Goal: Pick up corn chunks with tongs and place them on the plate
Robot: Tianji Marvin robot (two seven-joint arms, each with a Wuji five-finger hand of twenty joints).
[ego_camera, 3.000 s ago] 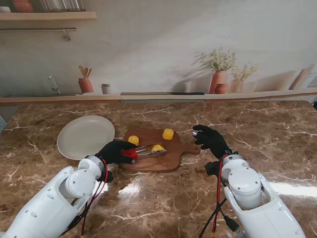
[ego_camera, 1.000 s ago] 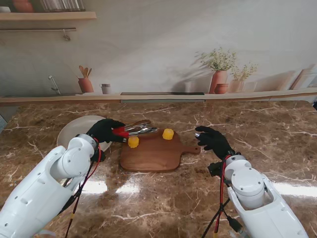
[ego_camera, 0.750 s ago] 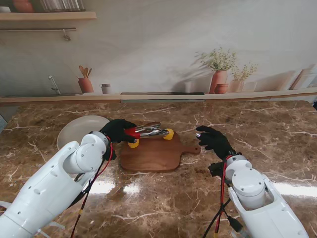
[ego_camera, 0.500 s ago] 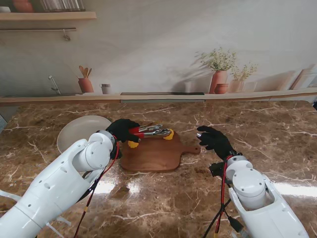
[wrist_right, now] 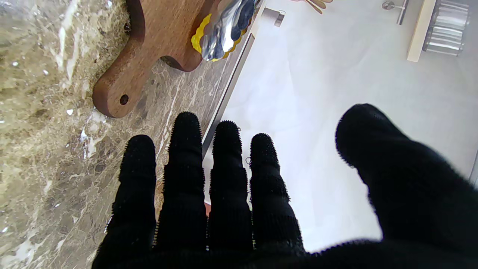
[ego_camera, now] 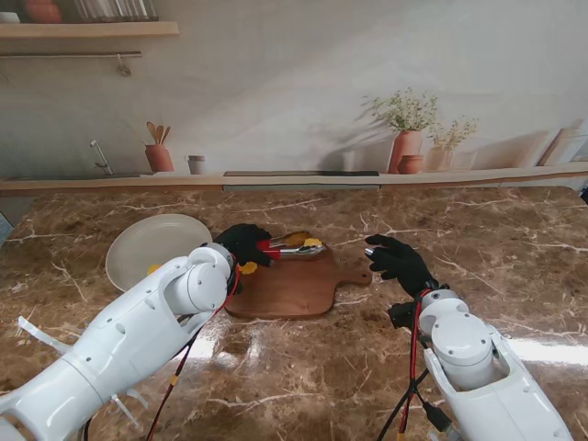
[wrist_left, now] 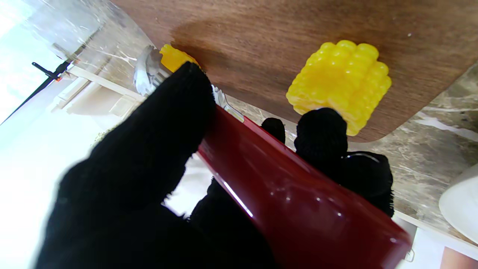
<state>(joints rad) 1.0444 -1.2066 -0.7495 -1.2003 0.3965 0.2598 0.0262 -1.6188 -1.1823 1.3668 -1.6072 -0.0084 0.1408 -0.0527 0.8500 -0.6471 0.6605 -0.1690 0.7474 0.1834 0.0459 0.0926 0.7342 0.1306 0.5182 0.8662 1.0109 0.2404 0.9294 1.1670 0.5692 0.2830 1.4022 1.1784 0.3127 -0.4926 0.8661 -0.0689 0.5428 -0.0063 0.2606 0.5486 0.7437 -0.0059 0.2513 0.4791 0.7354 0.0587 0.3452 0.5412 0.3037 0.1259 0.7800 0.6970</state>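
My left hand is wrapped around the red handle of the tongs, thumb on one side and fingers on the other, so it is gripping them firmly. The steel tips reach over the far corn chunk near the middle of the stand's frame, at the far edge of the cutting board. From my right wrist camera the tips lie over that chunk, with yellow showing on either side of the steel; I cannot tell whether they are pinching it yet.

To do this well, I judge I should set one tip on each side of the chunk, low on its rounded flanks, then squeeze evenly so it does not roll or squirt out. Lift straight up before swinging toward the plate, which sits at the left of the frame.

A second corn chunk lies on the board close under my fingers; in the stand's view only a sliver of it shows beside my wrist. I should keep my knuckles from nudging it.

My right hand holds nothing, fingers spread and loosely extended, hovering just right of the board's handle.
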